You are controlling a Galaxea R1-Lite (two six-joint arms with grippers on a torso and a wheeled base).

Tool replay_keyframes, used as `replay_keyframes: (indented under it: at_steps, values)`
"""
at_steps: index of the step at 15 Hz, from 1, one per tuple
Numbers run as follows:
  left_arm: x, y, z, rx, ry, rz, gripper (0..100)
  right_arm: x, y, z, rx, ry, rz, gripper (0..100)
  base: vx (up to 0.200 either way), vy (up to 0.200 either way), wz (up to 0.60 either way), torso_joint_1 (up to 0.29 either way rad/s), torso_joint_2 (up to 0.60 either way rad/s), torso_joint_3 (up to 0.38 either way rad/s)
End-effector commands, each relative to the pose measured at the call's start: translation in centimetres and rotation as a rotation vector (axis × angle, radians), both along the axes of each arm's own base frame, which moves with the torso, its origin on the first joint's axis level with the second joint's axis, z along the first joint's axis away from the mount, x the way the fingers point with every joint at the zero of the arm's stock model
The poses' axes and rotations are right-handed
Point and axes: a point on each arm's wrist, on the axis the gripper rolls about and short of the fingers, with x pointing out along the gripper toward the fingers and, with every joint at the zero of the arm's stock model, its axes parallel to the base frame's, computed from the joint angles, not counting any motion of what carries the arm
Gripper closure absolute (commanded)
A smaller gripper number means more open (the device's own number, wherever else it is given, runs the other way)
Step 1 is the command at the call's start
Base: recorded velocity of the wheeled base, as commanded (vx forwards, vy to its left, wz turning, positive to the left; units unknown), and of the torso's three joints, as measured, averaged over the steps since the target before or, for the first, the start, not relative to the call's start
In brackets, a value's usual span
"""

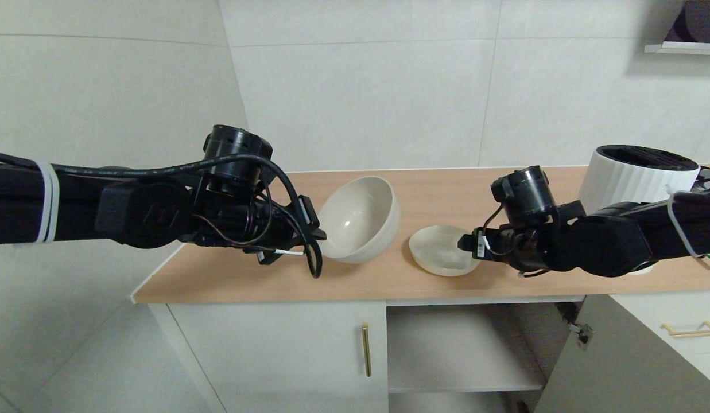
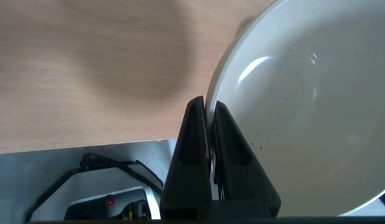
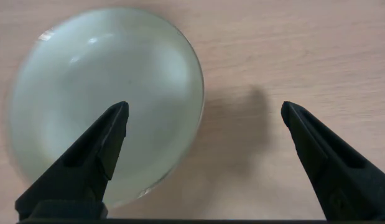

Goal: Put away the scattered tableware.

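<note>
We're at the grab stage: our left claw [image 2: 208, 118] is clamped on the rim of the big bowl [image 1: 360, 221], which is tipped on its side on the table [image 1: 228, 275]. Our right claw [image 3: 203, 109] hangs wide apart over the small dish [image 3: 105, 99] just beside it, one finger above the dish, the other past its edge. Next, we reckon, the right one drops and pinches that rim, then both go to the open cupboard shelf [image 1: 458, 350] below.
</note>
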Motion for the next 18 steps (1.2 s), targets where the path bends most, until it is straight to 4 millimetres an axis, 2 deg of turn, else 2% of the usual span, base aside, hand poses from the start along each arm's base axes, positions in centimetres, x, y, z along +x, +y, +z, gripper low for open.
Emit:
replay_keyframes:
  at_steps: [1,3,4,10,15,18]
  values:
    - [-0.3,0.1,0.4,-0.004,-0.011,-0.001,100,0.7,0.3,-1.5,-0.011,0.028,-0.007,0,0.000,0.000,0.00,0.000,0.00,0.000]
    - [-0.3,0.1,0.4,-0.004,-0.011,-0.001,100,0.7,0.3,-1.5,-0.009,0.025,-0.008,0,0.000,0.000,0.00,0.000,0.00,0.000]
    - [-0.2,0.1,0.4,-0.003,-0.009,-0.001,100,0.7,0.3,-1.5,-0.007,0.024,-0.009,100,0.000,0.000,0.00,0.000,0.00,0.000]
    - [-0.3,0.1,0.6,-0.007,-0.015,-0.002,100,0.7,0.1,-1.2,0.011,0.019,-0.011,100,0.000,0.000,0.00,0.000,0.00,0.000]
    - [-0.7,0.3,0.6,-0.003,-0.015,-0.002,100,0.1,-0.3,0.4,0.032,-0.014,-0.011,100,0.000,0.000,0.00,0.000,0.00,0.000]
    - [-2.9,1.3,2.3,0.012,-0.070,-0.025,100,-3.5,-2.2,5.4,0.112,-0.033,0.070,100,0.000,0.000,0.00,0.000,0.00,0.000]
